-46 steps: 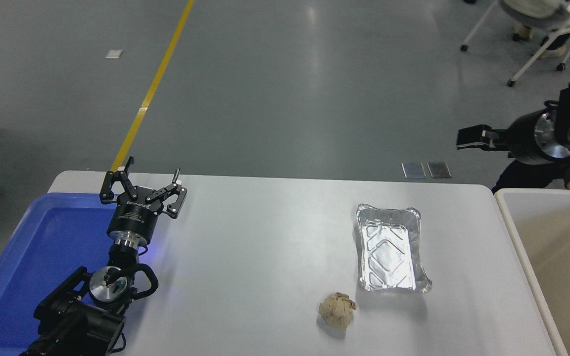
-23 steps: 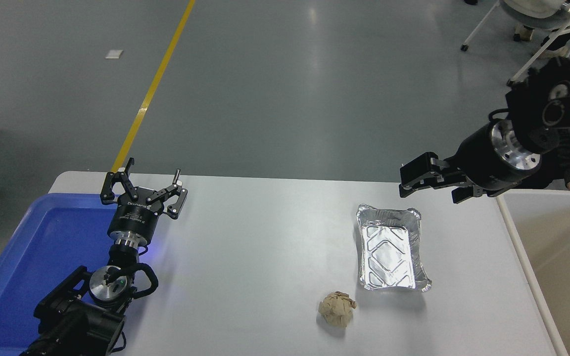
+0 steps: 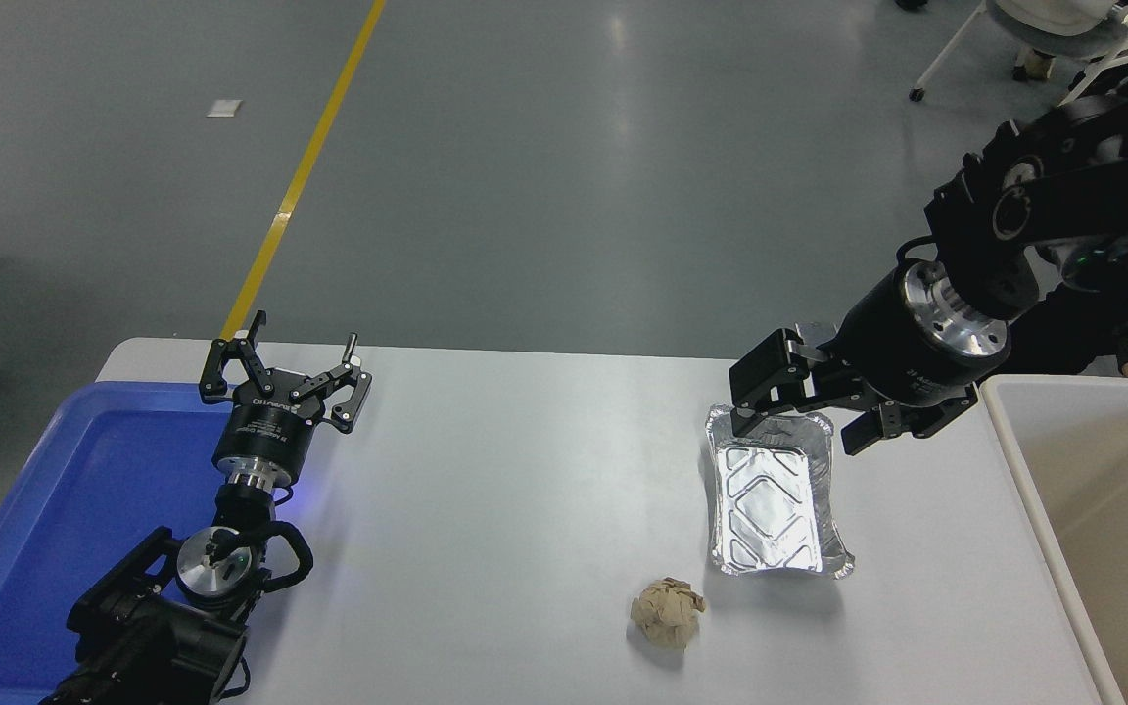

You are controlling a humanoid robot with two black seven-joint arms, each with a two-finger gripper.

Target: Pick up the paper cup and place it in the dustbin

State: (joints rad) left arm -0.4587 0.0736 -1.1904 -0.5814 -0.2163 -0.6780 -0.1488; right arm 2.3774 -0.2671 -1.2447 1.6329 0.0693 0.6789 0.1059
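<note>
The paper cup lies crumpled near the table's front. The dustbin (image 3: 1024, 460), a large off-white bin with a thick pale rim, stands at the table's right end, cut off by the picture's edge. My right gripper (image 3: 807, 427) is open and empty, hovering over the far end of the silver foil tray (image 3: 770, 504), its arm coming in from the upper right. My left gripper (image 3: 282, 380) is open and empty, parked at the lower left over the blue tray's inner edge.
The crumpled tan paper cup (image 3: 667, 613) lies near the table's front, just left of the foil tray. A blue plastic tray (image 3: 55, 509) fills the left end of the white table (image 3: 525, 490). A wheeled chair (image 3: 1063, 39) stands on the floor at the top right.
My right arm has swung in from the right edge, leftward and down, to over the foil tray's far end. The left arm, tray and paper cup have not moved.
</note>
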